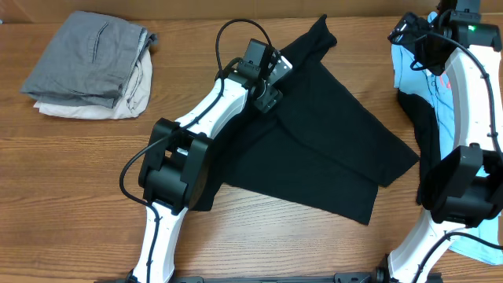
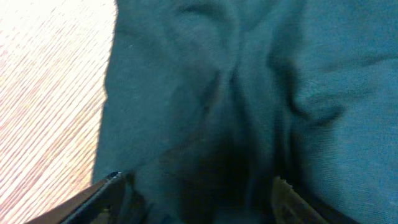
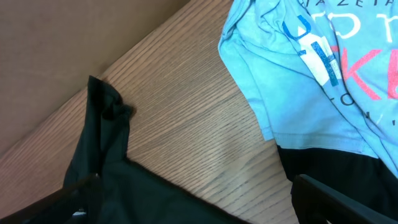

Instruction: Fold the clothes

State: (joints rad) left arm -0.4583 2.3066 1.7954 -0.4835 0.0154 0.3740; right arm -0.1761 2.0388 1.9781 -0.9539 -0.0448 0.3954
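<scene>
A black garment (image 1: 330,149) lies spread over the middle of the table. My left gripper (image 1: 267,88) sits low on its upper left part. In the left wrist view its fingers (image 2: 196,183) are wide apart, with bunched dark cloth (image 2: 249,81) between them. My right gripper (image 1: 409,35) hovers at the far right near the garment's top corner. In the right wrist view it (image 3: 196,193) is open and empty above bare wood. The black garment's corner (image 3: 106,155) lies to its left.
A light blue printed shirt (image 1: 452,102) (image 3: 298,74) lies at the right edge, over another dark cloth (image 1: 424,130) (image 3: 329,168). A folded stack of grey and cream clothes (image 1: 90,63) sits at the far left. A cardboard wall (image 3: 74,37) runs along the table's back.
</scene>
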